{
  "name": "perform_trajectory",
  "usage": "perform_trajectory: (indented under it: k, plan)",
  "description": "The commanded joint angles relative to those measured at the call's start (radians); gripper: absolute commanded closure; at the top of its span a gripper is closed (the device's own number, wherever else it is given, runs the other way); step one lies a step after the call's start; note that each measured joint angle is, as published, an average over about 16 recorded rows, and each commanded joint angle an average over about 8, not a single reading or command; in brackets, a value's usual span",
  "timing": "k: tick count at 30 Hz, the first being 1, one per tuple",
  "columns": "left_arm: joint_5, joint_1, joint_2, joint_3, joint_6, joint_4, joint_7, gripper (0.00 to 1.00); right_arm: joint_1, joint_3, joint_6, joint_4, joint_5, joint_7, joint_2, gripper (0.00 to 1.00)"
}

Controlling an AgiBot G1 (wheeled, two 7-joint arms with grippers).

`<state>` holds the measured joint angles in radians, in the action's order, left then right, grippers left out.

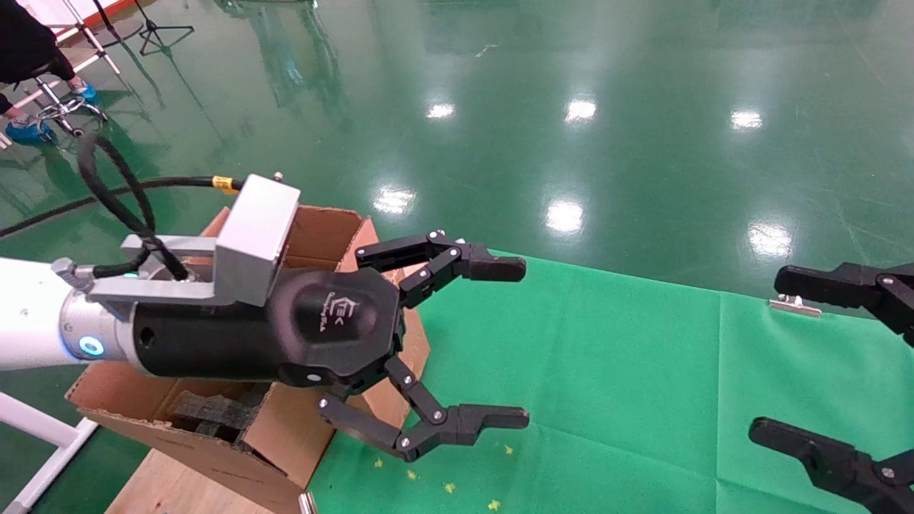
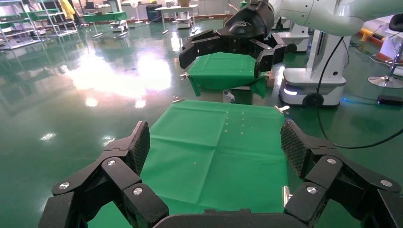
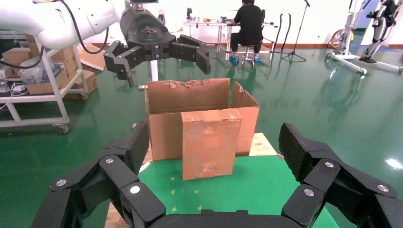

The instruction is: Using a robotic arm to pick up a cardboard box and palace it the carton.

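Note:
The cardboard box (image 3: 209, 142) stands upright on the green cloth, against the near wall of the carton (image 3: 187, 97). In the head view the box (image 1: 418, 346) is mostly hidden behind my left gripper (image 1: 521, 341), beside the carton (image 1: 321, 228) with black foam inside. My left gripper is open and empty, held above the carton's table-side edge; it also shows in the right wrist view (image 3: 166, 66) and in its own view (image 2: 215, 140). My right gripper (image 1: 770, 353) is open and empty over the cloth's right side, facing the box (image 3: 215, 140).
The green cloth (image 1: 607, 371) covers the table. The carton rests on a wooden board (image 1: 178, 485) at the table's left end. A person (image 3: 247, 23) sits at a far desk. A cart with boxes (image 3: 43, 80) stands behind the carton.

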<state>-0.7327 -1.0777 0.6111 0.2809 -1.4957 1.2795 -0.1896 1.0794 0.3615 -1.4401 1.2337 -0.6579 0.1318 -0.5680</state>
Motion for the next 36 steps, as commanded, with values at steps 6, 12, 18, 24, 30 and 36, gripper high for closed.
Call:
perform_trajectory:
  k: [6, 12, 18, 24, 30, 36]
  plan:
    - [0.000, 0.000, 0.000, 0.000, 0.000, 0.000, 0.000, 0.00, 0.000, 0.000, 0.000, 0.000, 0.000, 0.000, 0.000, 0.00]
    - [0.000, 0.000, 0.000, 0.000, 0.000, 0.000, 0.000, 0.00, 0.000, 0.000, 0.000, 0.000, 0.000, 0.000, 0.000, 0.00]
    - [0.000, 0.000, 0.000, 0.000, 0.000, 0.000, 0.000, 0.00, 0.000, 0.000, 0.000, 0.000, 0.000, 0.000, 0.000, 0.55]
    - [0.000, 0.000, 0.000, 0.000, 0.000, 0.001, 0.000, 0.00, 0.000, 0.000, 0.000, 0.000, 0.000, 0.000, 0.000, 1.00]
    - [-0.008, -0.006, -0.009, -0.001, 0.004, -0.003, -0.003, 0.00, 0.000, 0.000, 0.000, 0.000, 0.000, 0.000, 0.000, 1.00]
    - [-0.096, -0.053, -0.070, 0.015, 0.030, 0.003, -0.063, 0.00, 0.000, 0.000, 0.000, 0.000, 0.000, 0.000, 0.000, 1.00]
